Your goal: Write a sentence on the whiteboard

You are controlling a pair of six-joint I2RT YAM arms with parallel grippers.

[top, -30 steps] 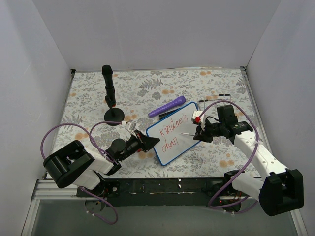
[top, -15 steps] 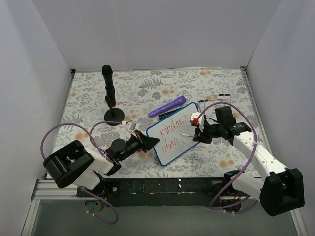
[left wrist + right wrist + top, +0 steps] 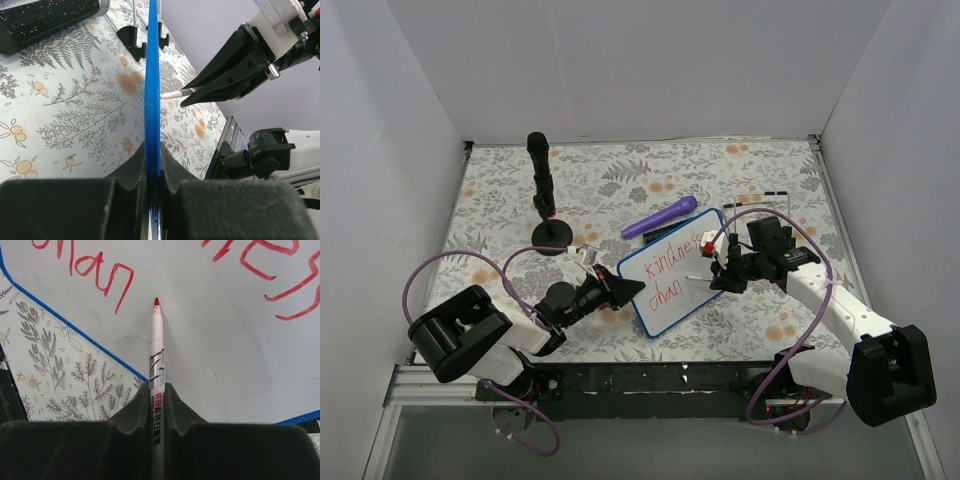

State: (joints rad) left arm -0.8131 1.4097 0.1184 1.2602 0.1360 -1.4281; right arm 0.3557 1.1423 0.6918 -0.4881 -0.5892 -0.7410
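The whiteboard (image 3: 670, 270), blue-framed, lies tilted on the floral mat. Its red sentence reads "kindness" (image 3: 672, 250) above "chan" (image 3: 663, 292). My left gripper (image 3: 628, 288) is shut on the board's near-left edge, and in the left wrist view (image 3: 153, 150) it pinches the blue frame (image 3: 152, 90). My right gripper (image 3: 722, 273) is shut on a white marker with a red tip (image 3: 156, 355), seen between its fingers in the right wrist view (image 3: 156, 387). The tip rests at or just above the board (image 3: 225, 350), just right of "chan" (image 3: 95, 270).
A purple microphone (image 3: 660, 217) lies just beyond the board's far edge. A black stand with an upright post (image 3: 542, 195) is at the back left. Small black clips (image 3: 132, 37) sit on the mat (image 3: 620, 180) past the board. White walls enclose three sides.
My right arm has lowered slightly, with the marker tip still near the end of "chan". No new stroke shows. The left gripper and the board have not moved.
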